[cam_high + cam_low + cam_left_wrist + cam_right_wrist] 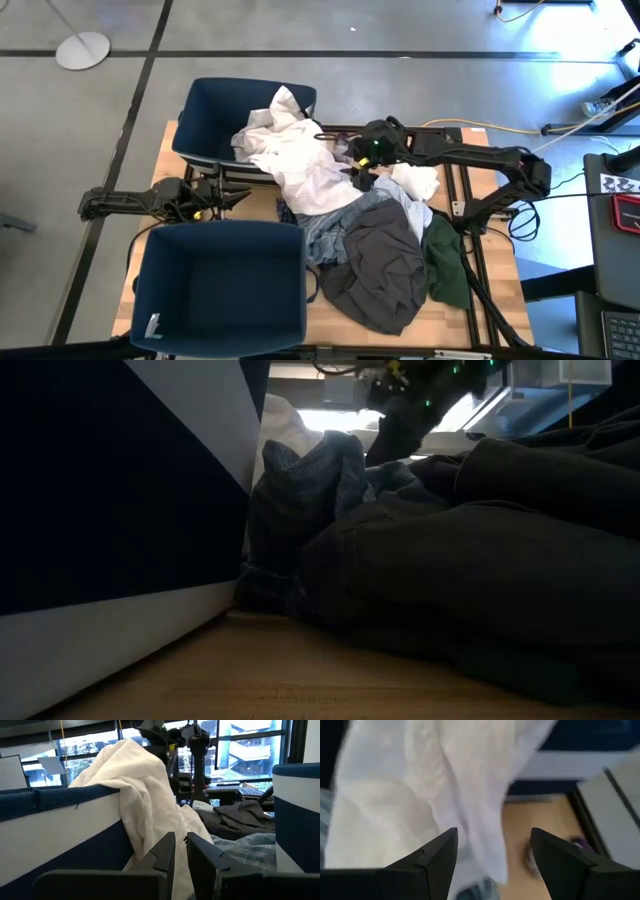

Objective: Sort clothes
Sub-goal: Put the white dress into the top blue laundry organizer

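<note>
A white garment (300, 150) hangs over the near rim of the far navy bin (215, 110) and spills onto the table; it also shows in the left wrist view (135, 785). My right gripper (359, 176) is open, pointing down at this garment's right edge (445, 785), with that edge between its fingers (492, 845). My left gripper (238, 197) is shut and empty, lying low between the two bins (180, 852). A dark grey garment (385, 265), a grey-blue one (325, 235), a dark green one (445, 262) and a small white piece (415, 180) lie heaped on the table.
The near navy bin (220, 285) stands at the table's near left, and its wall fills the left of the low view (110, 490). A small purple thing (579, 845) lies on the bare wood under my right gripper. Cables and metal rails (465, 190) run along the table's right.
</note>
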Robot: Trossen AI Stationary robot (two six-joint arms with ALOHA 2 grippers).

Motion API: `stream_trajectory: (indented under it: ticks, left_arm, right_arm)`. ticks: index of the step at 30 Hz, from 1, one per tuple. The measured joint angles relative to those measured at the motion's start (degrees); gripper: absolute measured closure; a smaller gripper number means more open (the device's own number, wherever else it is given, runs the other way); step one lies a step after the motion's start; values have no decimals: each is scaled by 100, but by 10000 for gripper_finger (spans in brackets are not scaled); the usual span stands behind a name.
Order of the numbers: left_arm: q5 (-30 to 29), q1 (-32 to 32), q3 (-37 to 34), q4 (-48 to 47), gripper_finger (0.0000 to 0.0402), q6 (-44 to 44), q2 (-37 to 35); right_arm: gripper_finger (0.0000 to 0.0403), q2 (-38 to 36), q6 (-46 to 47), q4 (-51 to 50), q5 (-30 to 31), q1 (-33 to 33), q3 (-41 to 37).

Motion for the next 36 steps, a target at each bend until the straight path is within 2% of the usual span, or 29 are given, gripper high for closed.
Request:
stream_trajectory:
  ticks: [5,7,22,26,30,36]
  left_arm:
    - [0,-2,0,0,361,0,0]
    - [0,0,0,-2,361,2,0]
    - [0,-2,0,-9,361,37,0]
    - [0,-2,0,-9,361,37,0]
    - [0,-1,0,-7,361,37,0]
    - [0,0,0,-7,361,37,0]
  right_arm:
    - [152,145,43,1268,-1007,-119,-509]
    - [152,195,49,1611,-1151,-107,-589]
    - [152,1148,58,2983,-1041,375,-612]
    - [159,1195,-97,3225,-603,488,-612]
    - [202,1193,-412,3230,-186,514,-610]
    - [329,1193,-466,3271,-190,547,-610]
